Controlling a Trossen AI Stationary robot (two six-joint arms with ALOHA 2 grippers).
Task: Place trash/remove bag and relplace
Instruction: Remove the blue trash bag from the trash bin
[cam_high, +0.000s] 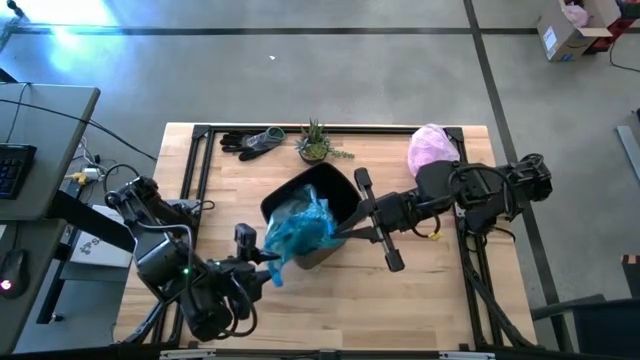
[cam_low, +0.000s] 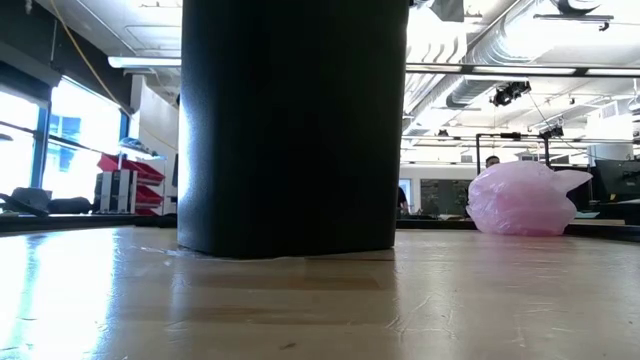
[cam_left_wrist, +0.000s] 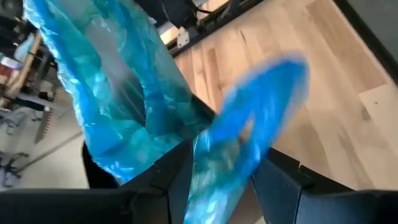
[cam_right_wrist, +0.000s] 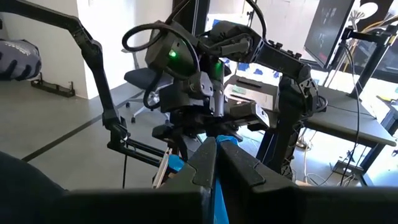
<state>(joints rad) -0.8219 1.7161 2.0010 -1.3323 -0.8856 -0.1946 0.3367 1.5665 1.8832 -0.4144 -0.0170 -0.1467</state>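
Your teal bag (cam_high: 298, 228) sits bunched in the mouth of the black bin (cam_high: 318, 212) at the middle of the counter (cam_high: 420, 300), spilling over the bin's near-left rim. One blue loop of it runs between the fingers of the left end effector (cam_left_wrist: 221, 180), just left of the bin; those fingers stand apart with the plastic lying loosely between them, so judge this as a slack hold at best. The right end effector (cam_right_wrist: 216, 163) reaches in from the right with its fingers closed together, a sliver of blue film pinched at their tips. A pink bag (cam_high: 432, 148) rests at the far right, a small plant (cam_high: 315, 142) and dark gloves (cam_high: 252, 142) along the far edge.

Watch the risk here: if you pull away with the left fingers open, the loop may slide out and the bag slump back into the bin. A hard tug from the right alone could tear the thin film or tip the bin.
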